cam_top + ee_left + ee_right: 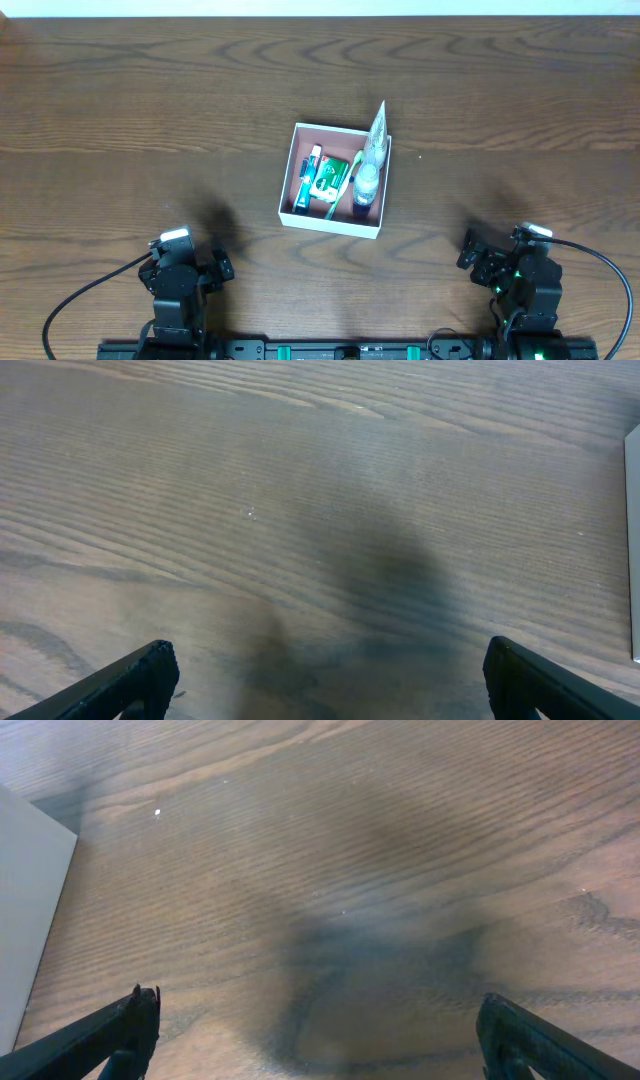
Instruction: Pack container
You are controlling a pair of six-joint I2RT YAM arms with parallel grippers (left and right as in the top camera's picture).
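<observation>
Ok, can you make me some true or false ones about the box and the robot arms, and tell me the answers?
1. The container stands on the wooden table, ahead of both arms. True.
2. The container is empty. False: it holds toiletry items, among them a small clear bottle and a green packet.
3. The left fingers are squeezing a toothbrush. False: they are spread wide with only bare table between them.
4. The right fingers are open and hold nothing. True.
5. Both arms are reaching into the container. False: in the overhead view both sit at the near edge of the table, apart from it.
</observation>
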